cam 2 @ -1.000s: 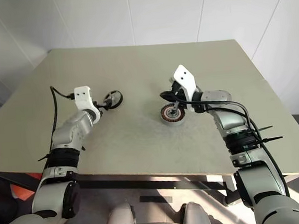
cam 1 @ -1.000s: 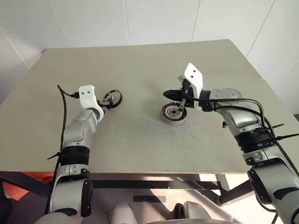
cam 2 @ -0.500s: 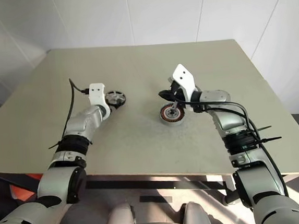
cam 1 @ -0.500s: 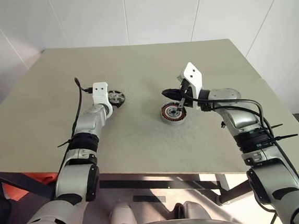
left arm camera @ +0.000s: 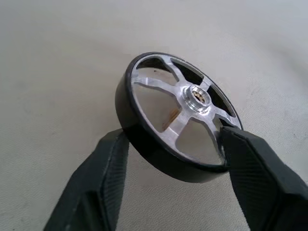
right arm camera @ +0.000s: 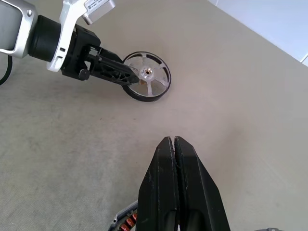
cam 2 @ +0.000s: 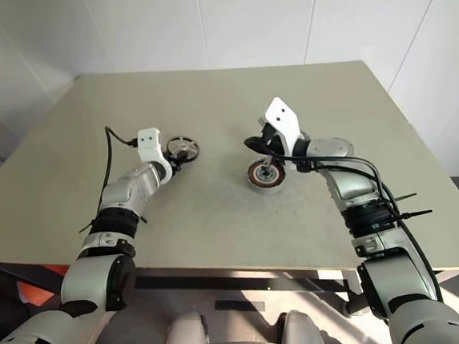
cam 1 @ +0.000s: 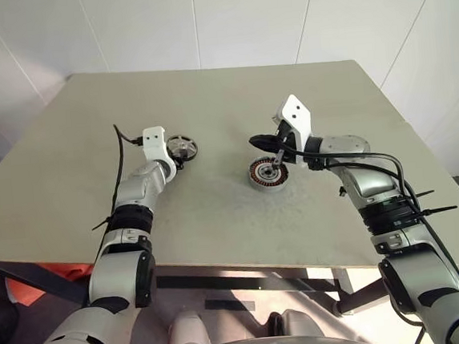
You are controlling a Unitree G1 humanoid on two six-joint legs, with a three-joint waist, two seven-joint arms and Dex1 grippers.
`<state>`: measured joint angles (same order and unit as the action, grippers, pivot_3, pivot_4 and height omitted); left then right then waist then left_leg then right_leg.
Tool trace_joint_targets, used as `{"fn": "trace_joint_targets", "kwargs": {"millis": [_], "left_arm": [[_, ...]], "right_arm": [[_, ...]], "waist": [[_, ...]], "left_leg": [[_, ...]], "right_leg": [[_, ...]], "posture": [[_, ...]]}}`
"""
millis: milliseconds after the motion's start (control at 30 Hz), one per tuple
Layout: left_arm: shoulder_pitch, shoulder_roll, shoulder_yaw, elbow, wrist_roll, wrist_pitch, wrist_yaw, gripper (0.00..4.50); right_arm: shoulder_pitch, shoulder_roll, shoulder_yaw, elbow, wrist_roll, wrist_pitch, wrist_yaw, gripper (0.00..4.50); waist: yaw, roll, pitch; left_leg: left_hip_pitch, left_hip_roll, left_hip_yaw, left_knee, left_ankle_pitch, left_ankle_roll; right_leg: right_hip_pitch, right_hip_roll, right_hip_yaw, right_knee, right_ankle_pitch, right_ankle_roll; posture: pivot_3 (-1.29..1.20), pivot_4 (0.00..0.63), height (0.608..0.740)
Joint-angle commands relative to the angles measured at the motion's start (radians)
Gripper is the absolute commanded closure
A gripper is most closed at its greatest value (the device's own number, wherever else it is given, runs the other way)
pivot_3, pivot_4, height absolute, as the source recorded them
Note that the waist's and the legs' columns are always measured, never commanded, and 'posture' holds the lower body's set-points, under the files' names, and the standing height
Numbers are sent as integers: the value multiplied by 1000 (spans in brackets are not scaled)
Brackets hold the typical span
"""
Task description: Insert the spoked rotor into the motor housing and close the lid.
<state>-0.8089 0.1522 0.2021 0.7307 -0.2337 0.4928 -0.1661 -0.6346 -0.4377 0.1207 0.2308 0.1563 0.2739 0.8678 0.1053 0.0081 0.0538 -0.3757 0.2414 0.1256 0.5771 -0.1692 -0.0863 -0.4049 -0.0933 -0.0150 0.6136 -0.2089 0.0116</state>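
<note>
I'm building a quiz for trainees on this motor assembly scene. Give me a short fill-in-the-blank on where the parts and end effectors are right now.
1. The left end effector has one finger on each side of the ____.
2. The right end effector hovers above the motor housing with its fingers ____.
3. The spoked rotor has a pale silver hub and a ____ rim.
4. The motor housing sits on the ____.

Missing words: spoked rotor; shut; black; table

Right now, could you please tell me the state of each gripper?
Left gripper: fingers on either side of the black-rimmed, silver-spoked rotor at its rim; grip cannot be told.
Right gripper: closed, holding nothing.
</note>
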Motion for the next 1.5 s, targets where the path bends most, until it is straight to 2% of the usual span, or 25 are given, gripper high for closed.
{"fn": "trace_joint_targets", "kwargs": {"millis": [33,167,300,567,733,1033,1167,1500], "left_arm": [[-34,-5,30,-49,-40,9,-9,1876],[-33,-15,50,-52,-70,18,-16,1876],[-31,-17,70,-53,-93,24,-9,3078],[-24,-28,116,-55,-147,43,-8,3078],[-23,-75,225,-139,-354,198,-90,3078],[25,-71,172,-181,-323,198,-86,3078],[31,-63,158,-158,-271,126,-46,3078],[-27,-71,187,5,-248,11,19,3078]], "right_arm": [[-13,-8,-15,-23,-1,-18,-6,4500],[-13,-10,-14,-22,-3,-19,-8,4500],[-14,-10,-13,-16,-9,-23,-12,4500],[-15,-9,-8,-11,-16,-24,-17,4500],[-18,-8,-7,-6,-23,-28,-18,4500],[-18,-14,-2,-5,-29,-32,-18,4500],[-17,-14,-3,-12,-26,-28,-15,4500],[-11,-11,-2,-26,-23,-20,-15,4500]], "waist": [[0,0,0],[0,0,0],[1,0,0],[-1,0,0],[4,0,0],[-3,0,0],[-2,0,0],[-1,0,0]], "left_leg": [[0,0,0,0,0,0],[0,0,0,0,0,0],[0,0,0,0,0,0],[0,0,0,0,0,0],[-2,0,0,0,0,0],[-2,0,0,-1,0,1],[-2,0,0,-1,0,1],[-2,0,0,-1,0,1]], "right_leg": [[0,0,0,0,0,0],[0,0,0,0,0,0],[0,0,0,0,0,0],[0,0,0,-1,0,0],[0,-1,-1,-2,0,0],[0,-1,-2,-4,0,0],[0,-1,-2,-4,0,0],[0,-1,-3,-4,0,0]], "posture": [[0,0,740],[0,0,740],[0,0,740],[0,0,740],[0,0,740],[0,0,740],[0,0,740],[0,0,740]]}}
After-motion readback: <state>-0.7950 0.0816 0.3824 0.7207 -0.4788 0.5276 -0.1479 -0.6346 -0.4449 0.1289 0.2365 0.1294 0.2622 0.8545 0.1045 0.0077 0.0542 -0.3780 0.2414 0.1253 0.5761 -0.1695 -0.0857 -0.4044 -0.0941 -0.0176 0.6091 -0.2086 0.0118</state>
